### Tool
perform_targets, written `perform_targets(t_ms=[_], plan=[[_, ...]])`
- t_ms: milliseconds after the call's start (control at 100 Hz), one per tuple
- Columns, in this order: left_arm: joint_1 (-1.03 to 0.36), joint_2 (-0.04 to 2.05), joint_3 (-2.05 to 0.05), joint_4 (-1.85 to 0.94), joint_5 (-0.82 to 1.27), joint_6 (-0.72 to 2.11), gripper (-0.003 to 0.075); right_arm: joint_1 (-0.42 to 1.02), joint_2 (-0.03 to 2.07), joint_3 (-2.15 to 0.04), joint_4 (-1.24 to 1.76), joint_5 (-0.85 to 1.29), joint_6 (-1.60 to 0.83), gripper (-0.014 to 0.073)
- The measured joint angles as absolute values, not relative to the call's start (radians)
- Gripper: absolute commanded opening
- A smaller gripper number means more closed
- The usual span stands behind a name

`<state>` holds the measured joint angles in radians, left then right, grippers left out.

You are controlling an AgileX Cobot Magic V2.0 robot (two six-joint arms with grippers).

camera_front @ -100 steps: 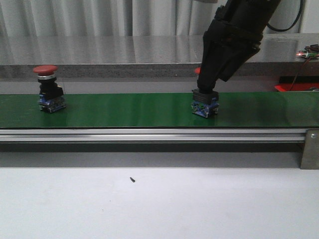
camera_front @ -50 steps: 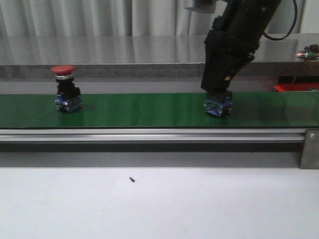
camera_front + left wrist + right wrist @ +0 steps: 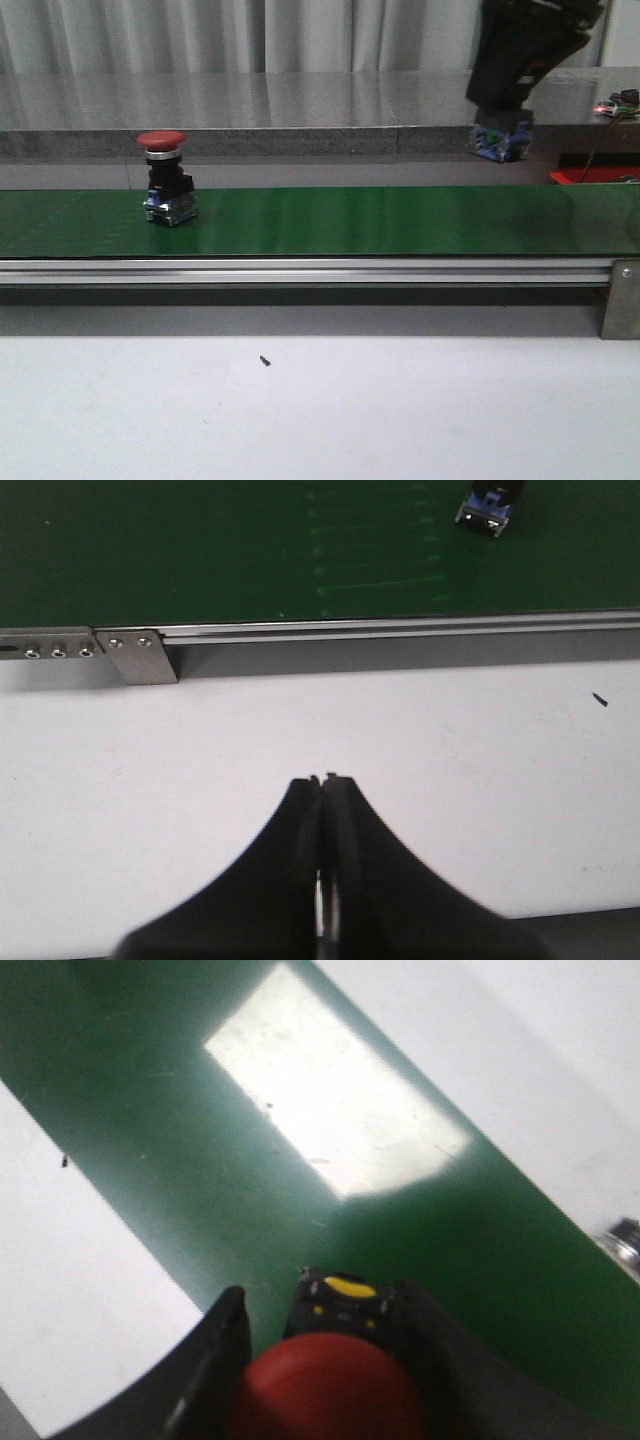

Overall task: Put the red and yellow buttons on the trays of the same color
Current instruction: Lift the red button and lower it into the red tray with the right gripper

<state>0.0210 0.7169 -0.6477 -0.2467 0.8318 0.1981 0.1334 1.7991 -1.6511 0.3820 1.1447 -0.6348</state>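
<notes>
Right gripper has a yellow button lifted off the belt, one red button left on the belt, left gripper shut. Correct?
Not quite: the held button has a red cap, as the right wrist view shows. Otherwise correct: the right gripper holds it clear of the belt, one red button stands there, and the left gripper is shut.

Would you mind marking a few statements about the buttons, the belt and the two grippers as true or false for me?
1. The right gripper holds a red button above the green belt. True.
2. The left gripper is wide open. False: its fingers are pressed together over the white table, holding nothing.
3. A second red button stands upright on the belt. True.
4. That second button lies tipped on its side on the white table. False: it is upright on the belt, cap on top.
5. A yellow button sits on the belt. False: no yellow-capped button shows; both caps in view are red.
</notes>
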Motion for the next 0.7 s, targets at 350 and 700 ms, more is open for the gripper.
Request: perform_targets(t_ms=[350, 700], plan=[[0.021, 0.717, -0.648, -0.247, 0.832, 0.198, -0.0020, -0.148, 1.776, -1.651, 0.380, 1.136, -0.609, 0.0131], [0.021, 0.717, -0.648, -0.247, 0.832, 0.198, -0.0020, -0.378, 1.776, -1.651, 0.379, 0.988, -0.529, 0.0131]])
